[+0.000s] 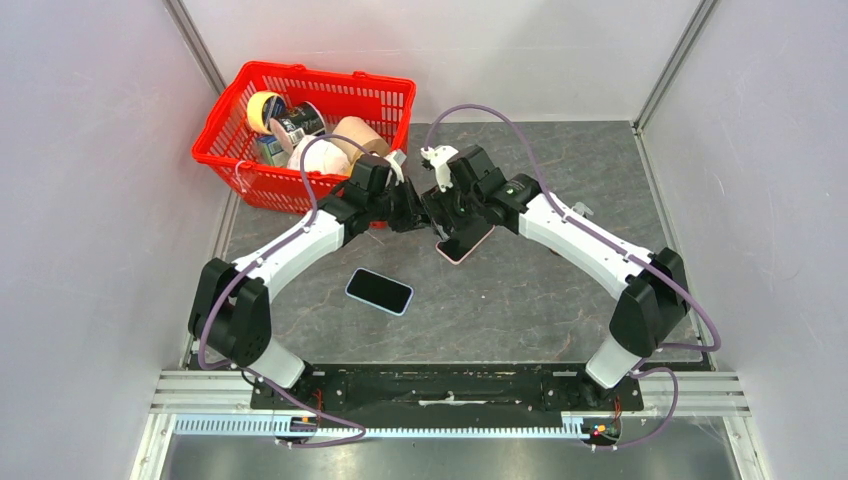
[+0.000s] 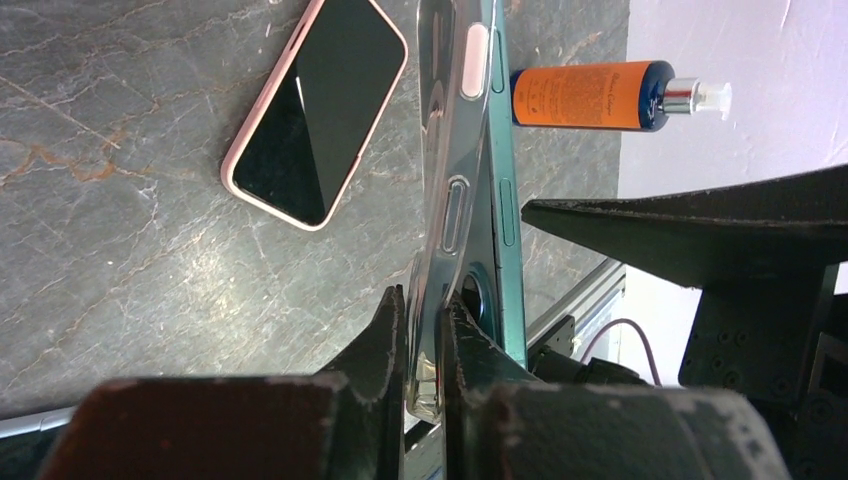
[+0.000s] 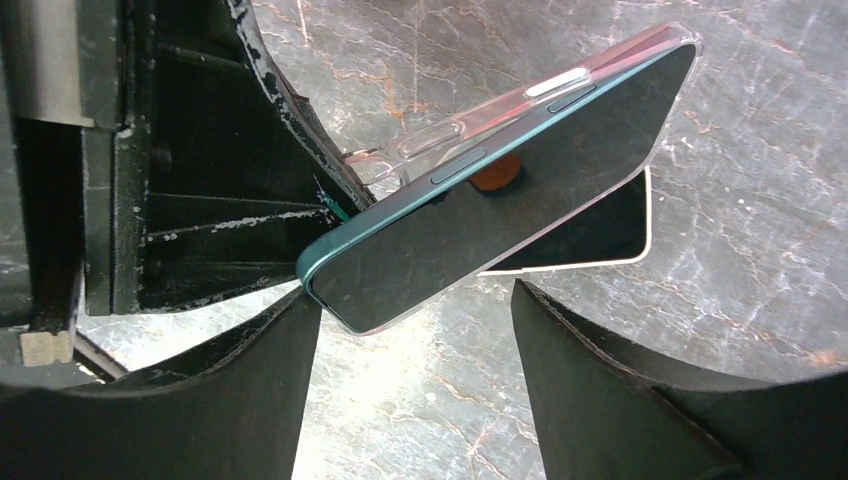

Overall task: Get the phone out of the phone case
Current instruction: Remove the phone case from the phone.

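A teal phone (image 2: pixel 497 215) stands on edge above the table, partly peeled out of its clear case (image 2: pixel 447 150). My left gripper (image 2: pixel 425 335) is shut on the case's lower edge, with the phone's camera end just beside the right finger. In the right wrist view the phone (image 3: pixel 500 200) tilts up to the right, and the clear case (image 3: pixel 520 105) gapes away along its upper side. My right gripper (image 3: pixel 415 330) is open, and the phone's lower corner sits at its left fingertip (image 3: pixel 300 320). In the top view both grippers, left (image 1: pixel 415 212) and right (image 1: pixel 447 203), meet mid-table and hide the phone.
A pink-cased phone (image 1: pixel 465 242) lies screen up on the table right under the grippers (image 2: pixel 315 110). Another phone in a pale case (image 1: pixel 380 291) lies nearer the arm bases. An orange pump bottle (image 2: pixel 590 95) stands upright. A red basket (image 1: pixel 300 185) of goods stands at the back left.
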Tool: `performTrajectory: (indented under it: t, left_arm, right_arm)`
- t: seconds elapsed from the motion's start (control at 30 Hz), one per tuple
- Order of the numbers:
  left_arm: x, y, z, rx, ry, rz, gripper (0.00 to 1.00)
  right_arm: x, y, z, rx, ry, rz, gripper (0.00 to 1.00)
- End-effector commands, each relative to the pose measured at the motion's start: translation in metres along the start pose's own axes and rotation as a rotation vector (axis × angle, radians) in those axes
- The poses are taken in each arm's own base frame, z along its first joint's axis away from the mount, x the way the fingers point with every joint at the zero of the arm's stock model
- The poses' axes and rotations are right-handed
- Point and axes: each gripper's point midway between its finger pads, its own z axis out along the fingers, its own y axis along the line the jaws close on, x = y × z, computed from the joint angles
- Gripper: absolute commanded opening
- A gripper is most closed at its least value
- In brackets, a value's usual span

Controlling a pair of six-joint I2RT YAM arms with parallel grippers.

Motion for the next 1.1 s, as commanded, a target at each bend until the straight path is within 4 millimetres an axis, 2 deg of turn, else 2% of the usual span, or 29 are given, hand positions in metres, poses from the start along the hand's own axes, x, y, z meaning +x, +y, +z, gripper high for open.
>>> performTrajectory:
  t: [0.0, 0.3, 0.43, 0.67, 0.87, 1.07]
  left_arm:
    - [0.019, -0.022, 0.006, 0.103, 0.082, -0.127, 0.02]
    - [0.032, -0.027, 0.011, 0.195, 0.117, -0.238, 0.02]
    - [0.032, -0.026, 0.011, 0.197, 0.104, -0.187, 0.02]
    - [0.018, -0.021, 0.006, 0.166, 0.040, 0.108, 0.02]
    - [0.024, -0.020, -0.001, 0.194, 0.088, 0.348, 0.02]
    - [0.049, -0.018, -0.014, 0.286, 0.261, 0.574, 0.02]
  right_arm:
    - [-0.018, -0.021, 0.006, 0.141, -0.054, -0.027, 0.75]
    - [-0.017, -0.027, 0.008, 0.262, -0.089, -0.152, 0.62]
    - [-0.018, -0.020, -0.001, 0.245, -0.119, -0.201, 0.61]
    - [-0.034, 0.004, -0.041, 0.098, -0.163, -0.241, 0.77]
    - [-0.046, 0.031, -0.086, -0.112, -0.199, -0.398, 0.79]
    - [-0.019, 0.061, -0.124, -0.370, -0.129, -0.687, 0.80]
